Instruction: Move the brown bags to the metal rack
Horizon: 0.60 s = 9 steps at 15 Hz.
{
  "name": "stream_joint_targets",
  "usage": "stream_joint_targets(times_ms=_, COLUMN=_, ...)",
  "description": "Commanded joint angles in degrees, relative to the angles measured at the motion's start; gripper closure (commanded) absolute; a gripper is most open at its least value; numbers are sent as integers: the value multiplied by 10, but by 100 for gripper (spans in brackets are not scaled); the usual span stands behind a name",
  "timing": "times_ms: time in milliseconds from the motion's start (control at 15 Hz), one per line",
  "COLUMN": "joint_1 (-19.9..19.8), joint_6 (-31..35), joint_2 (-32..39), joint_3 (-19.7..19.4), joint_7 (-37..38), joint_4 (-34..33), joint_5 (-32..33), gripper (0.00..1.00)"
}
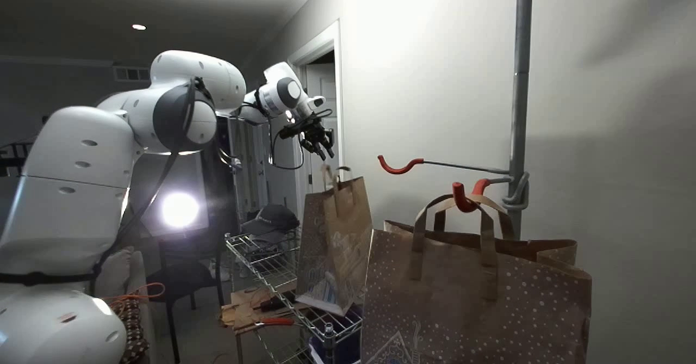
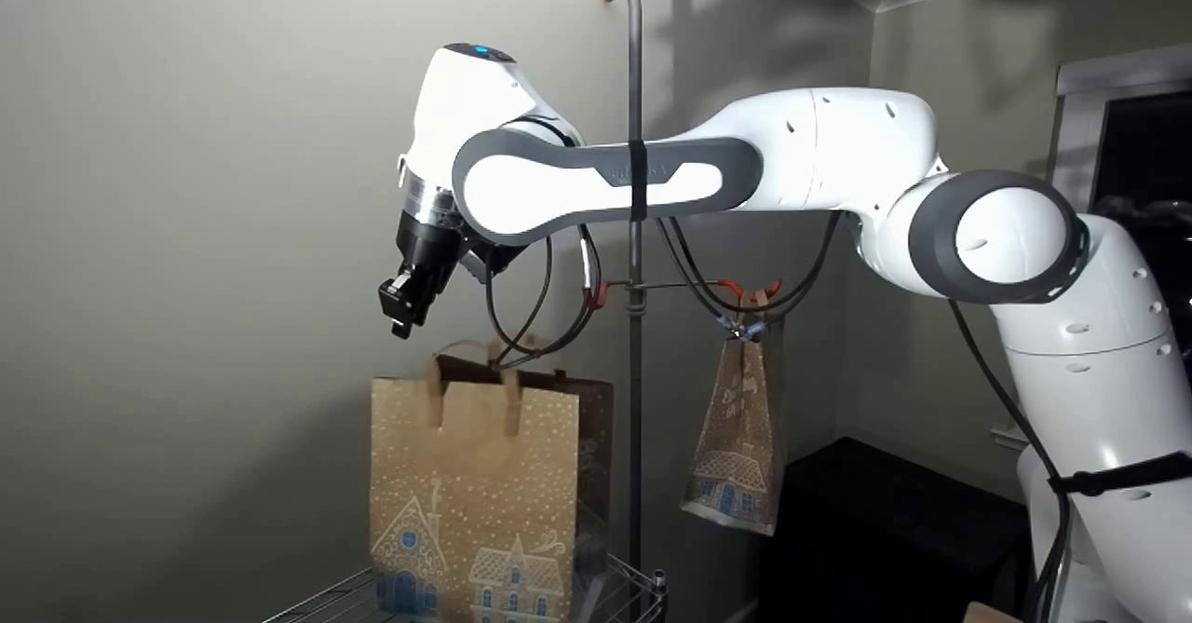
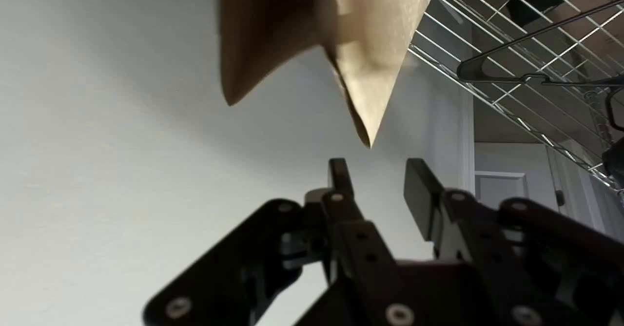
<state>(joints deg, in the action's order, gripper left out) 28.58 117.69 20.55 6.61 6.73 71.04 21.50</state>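
A brown paper bag (image 1: pixel 348 239) with printed houses stands upright on the wire metal rack (image 1: pixel 261 270); the bag (image 2: pixel 475 493) and rack (image 2: pixel 321 597) also show in an exterior view. A second brown bag (image 1: pixel 473 298) hangs by its handles from a red-tipped hook (image 1: pixel 462 198) on a grey pole; this bag (image 2: pixel 736 446) hangs behind the arm in an exterior view. My gripper (image 1: pixel 327 154) is above the standing bag, apart from its handles. In the wrist view the gripper (image 3: pixel 378 170) is open and empty, with a bag corner (image 3: pixel 373 87) beyond its fingertips.
The pole (image 1: pixel 520 97) stands by the wall and carries another red-tipped hook (image 1: pixel 399 169) with nothing on it. A dark cap (image 1: pixel 272 218) lies on the rack's far end. A black hanger (image 3: pixel 497 79) lies on the rack. Cables (image 2: pixel 549 344) hang below the arm.
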Motion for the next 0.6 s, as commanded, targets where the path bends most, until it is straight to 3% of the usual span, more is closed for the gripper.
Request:
stream_joint_targets(times_ms=0, joint_1=8, joint_6=-26, joint_2=7, joint_3=-8, joint_7=22, joint_4=-17, joint_5=12, gripper=35)
stream_joint_targets(times_ms=333, joint_1=-3, joint_6=-15, joint_2=-1, joint_3=-2, joint_7=-28, joint_4=-8, joint_5=-4, gripper=3)
stream_joint_targets(times_ms=533, joint_1=-8, joint_6=-2, joint_2=-14, joint_3=3, joint_7=-89, joint_4=7, joint_5=-4, gripper=0)
